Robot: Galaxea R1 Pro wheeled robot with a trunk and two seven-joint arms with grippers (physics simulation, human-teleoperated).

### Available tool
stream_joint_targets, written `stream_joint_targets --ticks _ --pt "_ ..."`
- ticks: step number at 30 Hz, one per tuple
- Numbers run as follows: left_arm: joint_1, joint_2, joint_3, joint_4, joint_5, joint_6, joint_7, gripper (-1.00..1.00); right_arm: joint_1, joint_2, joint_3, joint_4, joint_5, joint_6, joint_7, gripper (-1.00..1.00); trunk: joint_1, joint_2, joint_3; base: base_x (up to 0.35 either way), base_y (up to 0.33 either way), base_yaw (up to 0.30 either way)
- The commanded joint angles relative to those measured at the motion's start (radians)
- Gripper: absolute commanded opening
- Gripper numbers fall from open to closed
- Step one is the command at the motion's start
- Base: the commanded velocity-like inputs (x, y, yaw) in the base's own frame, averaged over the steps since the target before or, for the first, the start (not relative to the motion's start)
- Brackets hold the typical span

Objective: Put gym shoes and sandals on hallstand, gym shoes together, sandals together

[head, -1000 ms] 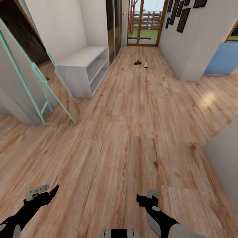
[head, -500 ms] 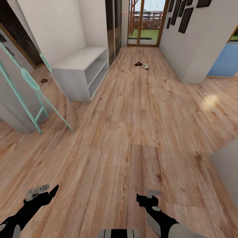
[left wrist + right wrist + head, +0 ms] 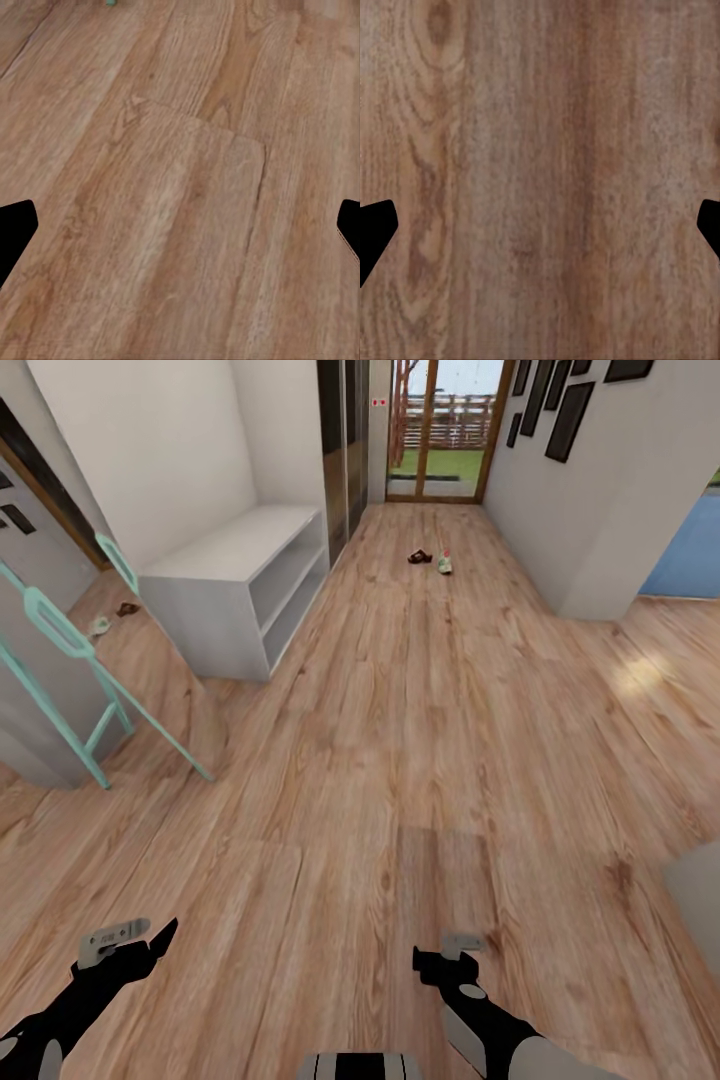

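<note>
Sandal, far: dark reddish-brown sandal lying on the corridor floor, well down the hall toward the glass doors.
Gym shoe, far: white gym shoe with a green and red touch, just beside that sandal on its right; too small to tell whether they touch.
Reflection, left: the same dark sandal and pale gym shoe show mirrored left of the rack, beyond the mint ladder; both small and partly hidden.
Hallstand: pale grey low hallstand with open shelves, against the left wall, well apart from the far shoes; nothing seen on its top.
Left pincer: left pincer low at the near left, over bare planks; in the left wrist view its dark fingertips sit at opposite edges, spread wide, nothing between them.
Right pincer: right pincer low at the near right, also over bare floor; right wrist view shows fingertips far apart, spread and holding nothing.
Walls: dark picture frames on the right wall; blue panel past the corner at right.
</note>
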Motion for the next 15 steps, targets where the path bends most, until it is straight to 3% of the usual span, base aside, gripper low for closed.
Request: stream_joint_targets --ticks 1,15 --pt "0.0 0.0 0.0 0.0 0.0 0.0 0.0 1.0 0.0 0.0 0.0 0.0 0.0 0.0 0.0 1.0 0.0 0.0 0.0 0.333 0.0 0.0" --pt "0.0 0.0 0.0 0.0 -0.001 0.0 0.0 1.0 0.0 0.0 0.0 0.0 0.0 0.0 0.0 1.0 0.0 0.0 0.0 0.333 -0.007 0.0"
